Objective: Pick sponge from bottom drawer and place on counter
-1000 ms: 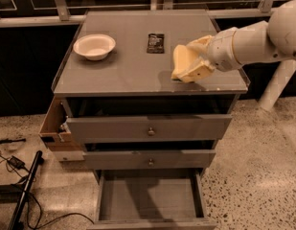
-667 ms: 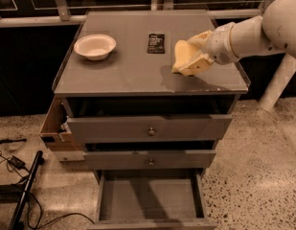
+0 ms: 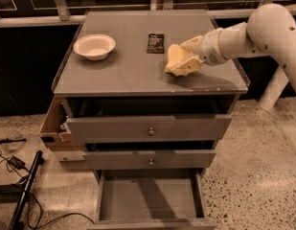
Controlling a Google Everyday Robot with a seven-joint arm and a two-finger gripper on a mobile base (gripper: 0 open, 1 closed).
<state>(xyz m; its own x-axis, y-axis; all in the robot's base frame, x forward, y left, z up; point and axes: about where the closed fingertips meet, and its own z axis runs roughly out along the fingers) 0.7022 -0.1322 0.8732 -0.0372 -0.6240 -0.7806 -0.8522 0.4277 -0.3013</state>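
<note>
The pale-yellow sponge (image 3: 177, 62) is in my gripper (image 3: 188, 55), low over the right part of the grey counter (image 3: 133, 68), touching it or just above it. The gripper reaches in from the right on the white arm and is shut on the sponge; its fingers are mostly hidden by the sponge. The bottom drawer (image 3: 148, 199) is pulled out below, and its grey floor is bare.
A white bowl (image 3: 94, 46) stands at the counter's left. A black packet (image 3: 155, 42) lies at the back middle, just left of the sponge. Two upper drawers (image 3: 150, 127) stand slightly open. A cardboard box (image 3: 52, 128) stands on the floor at the cabinet's left. Cables lie on the floor at left.
The gripper with the sponge has moved a little to the left and lower over the counter. Nothing else has moved.
</note>
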